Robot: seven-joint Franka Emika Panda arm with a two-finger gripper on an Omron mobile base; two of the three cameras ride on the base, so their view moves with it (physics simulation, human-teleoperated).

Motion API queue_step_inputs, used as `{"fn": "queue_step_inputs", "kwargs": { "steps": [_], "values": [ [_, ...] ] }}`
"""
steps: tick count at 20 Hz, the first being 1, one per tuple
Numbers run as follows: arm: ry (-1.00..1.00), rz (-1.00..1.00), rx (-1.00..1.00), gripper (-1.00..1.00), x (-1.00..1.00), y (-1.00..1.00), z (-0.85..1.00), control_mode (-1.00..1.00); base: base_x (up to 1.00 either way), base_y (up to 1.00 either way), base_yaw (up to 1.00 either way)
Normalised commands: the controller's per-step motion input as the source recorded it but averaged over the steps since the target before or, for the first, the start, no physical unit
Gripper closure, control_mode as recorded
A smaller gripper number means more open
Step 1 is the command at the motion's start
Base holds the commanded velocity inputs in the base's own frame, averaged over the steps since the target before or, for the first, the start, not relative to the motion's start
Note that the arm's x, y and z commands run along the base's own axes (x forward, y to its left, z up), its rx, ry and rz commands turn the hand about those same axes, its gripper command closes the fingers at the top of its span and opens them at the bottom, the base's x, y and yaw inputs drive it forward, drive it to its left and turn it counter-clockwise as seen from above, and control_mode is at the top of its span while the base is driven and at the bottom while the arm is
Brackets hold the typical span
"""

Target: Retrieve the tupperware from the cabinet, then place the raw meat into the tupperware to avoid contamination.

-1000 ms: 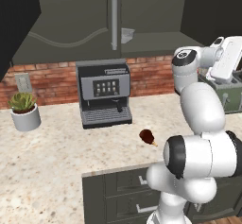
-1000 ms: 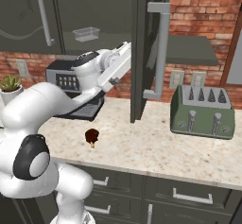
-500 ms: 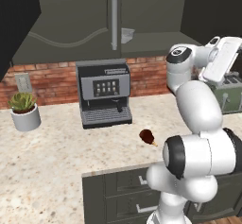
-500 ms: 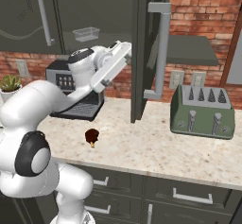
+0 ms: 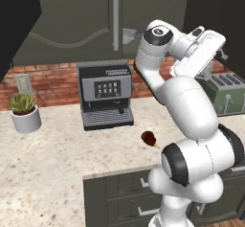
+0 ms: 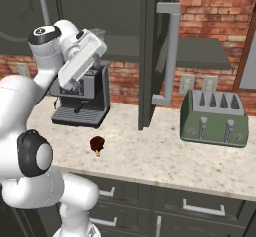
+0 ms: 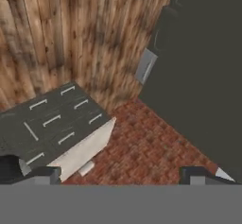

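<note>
meat: raw meat [image 5: 149,138], small dark reddish-brown drumstick with tan bone end, lying on the speckled bench [image 5: 52,164], just in front of the coffee machine [image 5: 105,94]
cabinet: cabinet [image 6: 150,51], one door swung open edge-on, long silver handle
around: toaster [image 6: 215,118] right of the open door; potted plant [image 5: 25,112] far left
hand view: brick wall, drawer fronts, wood floor
end effector: end effector [image 7: 118,173] jaws spread wide, empty
</note>
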Motion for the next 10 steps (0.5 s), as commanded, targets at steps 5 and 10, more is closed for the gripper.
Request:
{"fn": "queue_step_inputs", "kwargs": {
  "steps": [5, 10],
  "values": [
    [-0.56, 0.13, 0.15, -1.0, 0.0, 0.91, -0.01, -1.0, 0.0, 0.0, 0.0],
    [-0.55, 0.24, 0.2, -1.0, 0.0, 0.7, -0.16, -1.0, 0.0, 0.0, 0.0]
  ]
}}
